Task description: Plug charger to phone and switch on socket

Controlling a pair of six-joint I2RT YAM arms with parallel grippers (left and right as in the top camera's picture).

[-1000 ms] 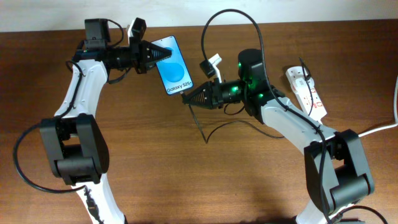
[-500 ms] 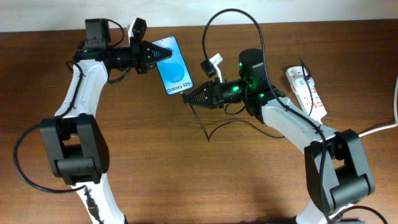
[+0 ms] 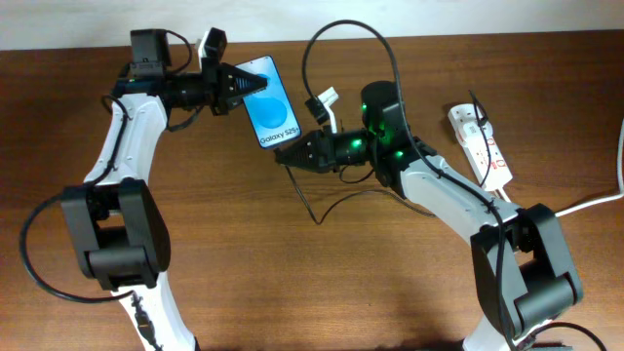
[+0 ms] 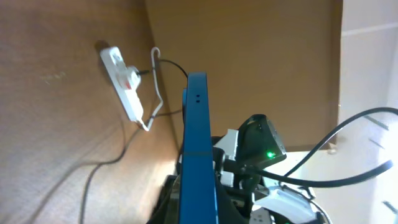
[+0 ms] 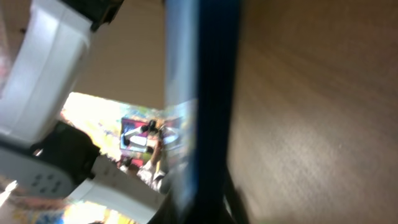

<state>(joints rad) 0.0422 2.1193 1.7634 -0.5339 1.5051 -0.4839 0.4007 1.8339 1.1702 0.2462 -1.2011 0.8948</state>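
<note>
Right gripper [image 3: 285, 154], pinching the charger [image 3: 304, 197], is edging left toward the phone [image 3: 271, 105], which the left gripper [image 3: 252, 86] is clamping; plugging looks unfinished, and the socket [image 3: 481, 146] is waiting unswitched.

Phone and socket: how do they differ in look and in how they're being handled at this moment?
Colour: the phone shows a bright blue screen; the socket is white with red switches. Handling: the phone is clamped at its top end by the left gripper; the socket lies on the right side of the table with no gripper on it. Shared: both are slim rectangles, angled alike in the overhead view.
</note>
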